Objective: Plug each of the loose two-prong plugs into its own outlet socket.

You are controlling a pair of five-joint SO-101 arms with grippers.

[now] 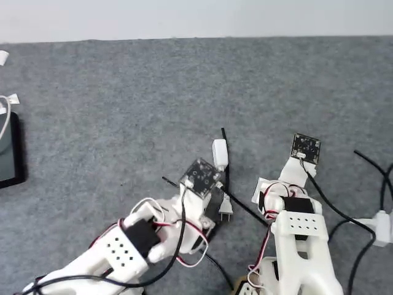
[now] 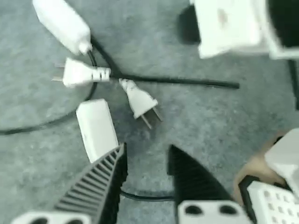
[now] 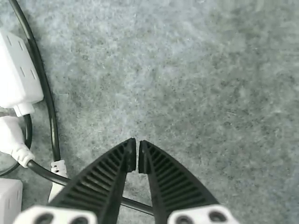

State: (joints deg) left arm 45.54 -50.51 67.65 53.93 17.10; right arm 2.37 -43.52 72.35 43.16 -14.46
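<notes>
2-prong plug before parted left gripper

Bench: carries everything.
Outlet socket: near the bench's middle, at 12 o'clock from the loose plug.
Loose plug: on the bench between the two arms.
Cable: runs past the socket and the plug.
Left claw: over the bench near the loose plug; its arm enters from 7 o'clock.
Right claw: over the bench beside the cable; its arm enters from 5 o'clock.
Flat device: at the bench's 9 o'clock edge.
</notes>
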